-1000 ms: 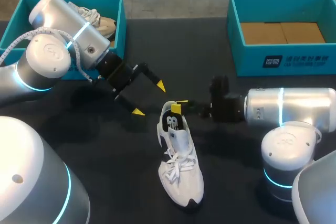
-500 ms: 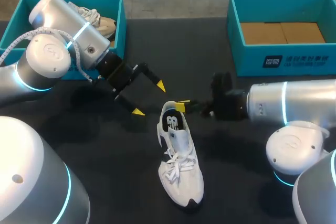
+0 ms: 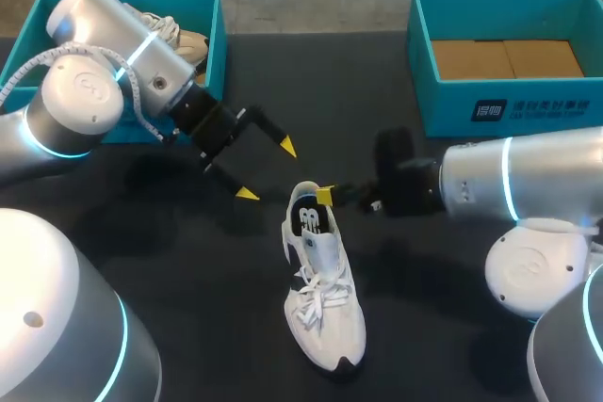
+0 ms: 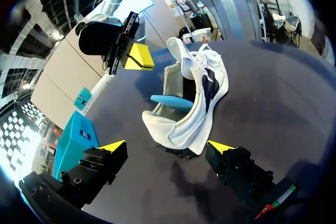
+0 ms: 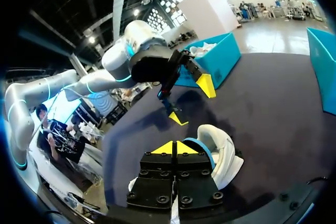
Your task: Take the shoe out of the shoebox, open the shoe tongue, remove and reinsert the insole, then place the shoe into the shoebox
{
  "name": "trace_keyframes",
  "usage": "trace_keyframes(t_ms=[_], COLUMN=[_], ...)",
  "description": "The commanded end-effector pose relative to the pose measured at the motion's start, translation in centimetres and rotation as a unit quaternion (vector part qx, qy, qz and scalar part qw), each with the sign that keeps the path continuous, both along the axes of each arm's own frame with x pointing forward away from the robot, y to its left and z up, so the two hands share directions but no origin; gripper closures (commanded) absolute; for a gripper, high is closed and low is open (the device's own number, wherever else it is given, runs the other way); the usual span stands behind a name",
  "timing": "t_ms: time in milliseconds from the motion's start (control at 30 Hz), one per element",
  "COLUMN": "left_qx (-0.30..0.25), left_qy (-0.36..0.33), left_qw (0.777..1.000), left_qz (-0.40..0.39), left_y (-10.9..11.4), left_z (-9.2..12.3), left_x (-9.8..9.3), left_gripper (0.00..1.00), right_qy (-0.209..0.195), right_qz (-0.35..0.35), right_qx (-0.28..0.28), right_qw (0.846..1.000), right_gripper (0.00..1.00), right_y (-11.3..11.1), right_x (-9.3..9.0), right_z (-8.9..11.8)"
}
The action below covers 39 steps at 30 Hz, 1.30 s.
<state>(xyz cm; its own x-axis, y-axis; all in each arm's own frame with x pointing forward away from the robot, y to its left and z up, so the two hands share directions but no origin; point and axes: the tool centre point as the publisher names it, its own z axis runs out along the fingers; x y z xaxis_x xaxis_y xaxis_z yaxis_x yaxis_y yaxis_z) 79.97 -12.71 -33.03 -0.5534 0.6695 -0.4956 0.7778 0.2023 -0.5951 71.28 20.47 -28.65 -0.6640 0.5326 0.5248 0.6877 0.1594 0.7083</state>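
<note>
Left end effector [image 3: 267, 170] spread, right end effector [image 5: 173, 148] closed; blue insole [image 4: 170, 101] in all views

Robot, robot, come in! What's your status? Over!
Left gripper open, short of shoe. Right gripper shut, empty, by its heel. Shoe on table, blue insole showing at the opening. Nothing in the way.

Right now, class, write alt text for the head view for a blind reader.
A white shoe lies on a dark table. The right gripper, jaws shut, is at its heel; the left gripper, jaws open, hovers nearby. Teal shoeboxes stand behind.
</note>
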Motion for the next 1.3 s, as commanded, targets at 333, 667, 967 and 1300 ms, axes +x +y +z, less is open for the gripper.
trace_keyframes(t_ms=[333, 667, 967, 1300], left_qx=[0.029, 0.058, 0.076, 0.114], left_qy=[-0.006, -0.005, 0.000, 0.011], left_qw=[1.000, 0.998, 0.997, 0.992], left_qz=[0.004, 0.014, 0.025, 0.056], left_y=[3.7, 6.5, 8.8, 11.3], left_z=[1.9, 2.6, 2.9, 4.0], left_x=[0.3, 0.8, 1.1, 1.6], left_gripper=[0.00, 0.00, 0.00, 0.00], right_qy=[0.008, 0.006, 0.044, 0.039], right_qz=[-0.082, -0.139, -0.179, -0.210], right_qx=[-0.133, -0.183, -0.235, -0.273], right_qw=[0.988, 0.973, 0.954, 0.938], right_gripper=[1.00, 1.00, 1.00, 1.00], right_y=[1.8, 2.3, 2.3, 2.6], right_x=[-0.4, -0.5, -0.3, -0.6], right_z=[-0.3, -0.3, -0.4, -0.6])
